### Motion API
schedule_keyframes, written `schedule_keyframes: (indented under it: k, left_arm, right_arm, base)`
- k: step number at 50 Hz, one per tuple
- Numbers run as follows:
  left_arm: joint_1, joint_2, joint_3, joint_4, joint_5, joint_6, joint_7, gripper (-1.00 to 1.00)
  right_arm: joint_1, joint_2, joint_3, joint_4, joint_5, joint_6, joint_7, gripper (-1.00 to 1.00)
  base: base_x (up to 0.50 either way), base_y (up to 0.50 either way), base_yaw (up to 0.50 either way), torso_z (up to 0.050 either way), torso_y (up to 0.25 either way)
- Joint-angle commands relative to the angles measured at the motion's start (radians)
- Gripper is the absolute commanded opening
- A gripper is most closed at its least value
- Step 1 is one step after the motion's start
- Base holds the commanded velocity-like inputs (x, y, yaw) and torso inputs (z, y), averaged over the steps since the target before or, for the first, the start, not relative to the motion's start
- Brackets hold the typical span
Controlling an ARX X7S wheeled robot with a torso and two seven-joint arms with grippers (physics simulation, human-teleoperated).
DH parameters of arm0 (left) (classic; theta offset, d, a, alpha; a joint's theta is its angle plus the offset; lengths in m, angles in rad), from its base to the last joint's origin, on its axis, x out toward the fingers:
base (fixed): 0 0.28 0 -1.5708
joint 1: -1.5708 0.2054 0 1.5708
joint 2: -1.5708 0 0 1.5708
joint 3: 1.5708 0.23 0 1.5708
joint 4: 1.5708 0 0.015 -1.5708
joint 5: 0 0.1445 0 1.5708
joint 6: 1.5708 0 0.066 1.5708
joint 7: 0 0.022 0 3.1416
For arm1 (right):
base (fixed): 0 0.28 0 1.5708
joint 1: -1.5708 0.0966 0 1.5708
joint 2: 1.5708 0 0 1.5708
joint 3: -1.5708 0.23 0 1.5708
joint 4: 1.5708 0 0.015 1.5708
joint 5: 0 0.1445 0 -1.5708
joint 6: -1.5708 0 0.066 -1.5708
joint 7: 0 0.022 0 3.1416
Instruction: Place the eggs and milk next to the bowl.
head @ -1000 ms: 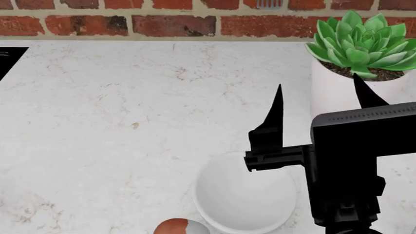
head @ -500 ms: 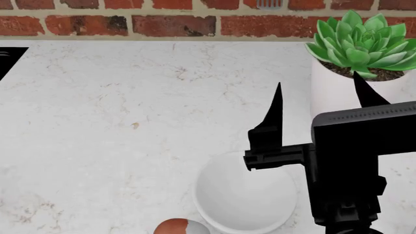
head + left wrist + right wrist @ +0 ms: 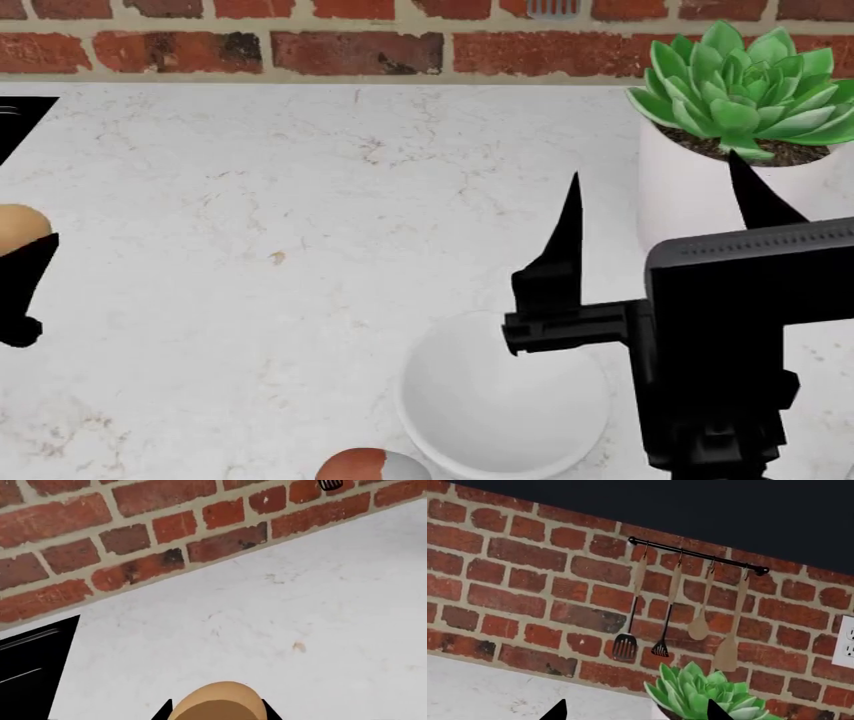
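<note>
The reddish-brown egg [image 3: 371, 466] is seen nearest, at the lower edge of the head view, just beside the bowl [image 3: 497, 405] on its left, apparently touching or nearly so. The bowl sits on the white counter [image 3: 294, 250], partly covered by the right gripper [image 3: 654, 215], whose two dark fingertips point away toward the wall and stand well apart with nothing between them. That arm is held raised above the bowl's right side, with the potted succulent [image 3: 747, 85] beyond it.

The pale tan egg [image 3: 19, 228] is held at the far left edge of the head view by the left gripper [image 3: 217, 711]; in the left wrist view the egg is clamped between the fingertips. The bowl lies to the right of this egg and nearer the robot, well apart from it. The coming move is judged to be a carry rightward and inward, with the egg set down on bare counter by the bowl's left side. The milk is not visible in any view. The brick wall [image 3: 527, 555] and hanging utensils [image 3: 680, 615] are farthest.
</note>
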State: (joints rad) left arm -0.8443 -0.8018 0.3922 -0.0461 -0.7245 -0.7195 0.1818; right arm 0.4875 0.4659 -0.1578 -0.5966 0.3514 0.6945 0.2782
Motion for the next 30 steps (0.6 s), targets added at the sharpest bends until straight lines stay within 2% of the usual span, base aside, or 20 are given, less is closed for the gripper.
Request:
schedule_keyframes:
  k: [1,14,30]
  left_arm:
    - [-0.101,0.052,0.078,-0.034,0.052,-0.028,0.131,-1.00]
    - [-0.199,0.090,0.223,-0.108,0.156,0.095,0.362,-1.00]
    - [-0.370,0.225,0.397,-0.299,0.315,0.236,0.575,-1.00]
  right_arm:
    - [-0.016,-0.011,0.034,-0.012,-0.011,-0.009,-0.023,1.00]
    - [-0.013,-0.010,0.033,-0.013,-0.007,-0.004,-0.019,1.00]
    - [-0.030,-0.002,0.044,-0.036,0.001,0.004,-0.008,1.00]
  base:
    - [0.00,0.00,0.00,0.000,0.000]
    - [0.00,0.00,0.00,0.000,0.000]
    - [0.00,0.00,0.00,0.000,0.000]
